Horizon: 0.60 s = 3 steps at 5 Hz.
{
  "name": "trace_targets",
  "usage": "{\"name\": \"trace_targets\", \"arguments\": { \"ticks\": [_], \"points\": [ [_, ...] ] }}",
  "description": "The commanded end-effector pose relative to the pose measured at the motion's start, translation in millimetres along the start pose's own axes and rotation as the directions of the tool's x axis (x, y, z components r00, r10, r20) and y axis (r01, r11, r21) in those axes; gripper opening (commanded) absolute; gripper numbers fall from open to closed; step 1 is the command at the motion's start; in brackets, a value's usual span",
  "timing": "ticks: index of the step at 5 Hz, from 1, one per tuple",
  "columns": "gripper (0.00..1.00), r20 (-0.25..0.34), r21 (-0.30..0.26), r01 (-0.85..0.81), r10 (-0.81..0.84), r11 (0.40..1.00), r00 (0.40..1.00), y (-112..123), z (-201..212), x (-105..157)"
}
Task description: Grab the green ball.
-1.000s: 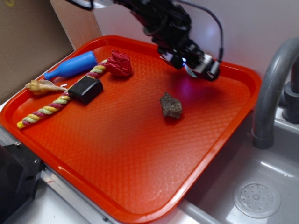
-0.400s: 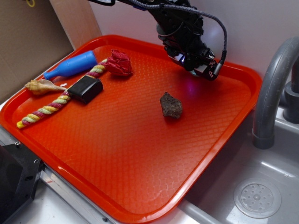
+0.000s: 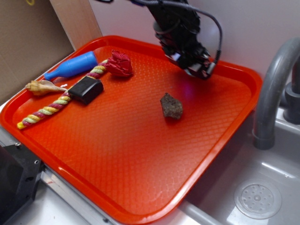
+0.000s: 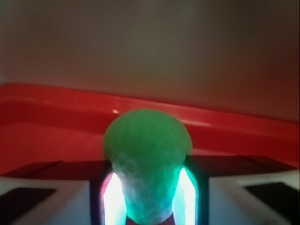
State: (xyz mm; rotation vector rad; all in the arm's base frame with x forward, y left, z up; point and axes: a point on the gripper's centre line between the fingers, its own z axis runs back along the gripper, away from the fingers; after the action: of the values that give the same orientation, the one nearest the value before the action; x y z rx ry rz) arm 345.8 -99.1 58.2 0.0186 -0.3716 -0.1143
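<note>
The green ball (image 4: 147, 159) fills the middle of the wrist view, squeezed out of round between the two fingers, its dimpled surface lit from below. My gripper (image 4: 148, 192) is shut on it. In the exterior view the gripper (image 3: 199, 69) hangs over the far right part of the red tray (image 3: 140, 154), a little above its floor, and the ball is hidden inside the fingers there. Beyond the ball the tray's far rim (image 4: 56, 93) and a pale wall show.
A brown rock (image 3: 171, 106) lies mid-tray below the gripper. At the far left lie a black block (image 3: 86, 89), a blue bottle (image 3: 71, 65), a red cloth knot (image 3: 119, 63), a striped rope (image 3: 51, 107) and a shell (image 3: 42, 86). A grey faucet (image 3: 272, 89) and sink stand right.
The gripper has turned slightly, staying over the far right of the tray. Everything lying on the tray has stayed put.
</note>
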Motion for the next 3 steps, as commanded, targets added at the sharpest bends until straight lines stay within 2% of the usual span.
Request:
{"name": "trace_targets", "arguments": {
  "ticks": [1,2,3],
  "points": [
    [0.0,-0.154,0.105,-0.079,0.095,0.991,0.984,99.9,147.8,-52.0],
    [0.0,-0.1,0.172,-0.247,0.266,0.954,0.959,107.9,198.1,-102.4],
    [0.0,-0.05,0.161,-0.225,0.236,0.961,0.971,103.3,229.8,-144.9]
  ]
}}
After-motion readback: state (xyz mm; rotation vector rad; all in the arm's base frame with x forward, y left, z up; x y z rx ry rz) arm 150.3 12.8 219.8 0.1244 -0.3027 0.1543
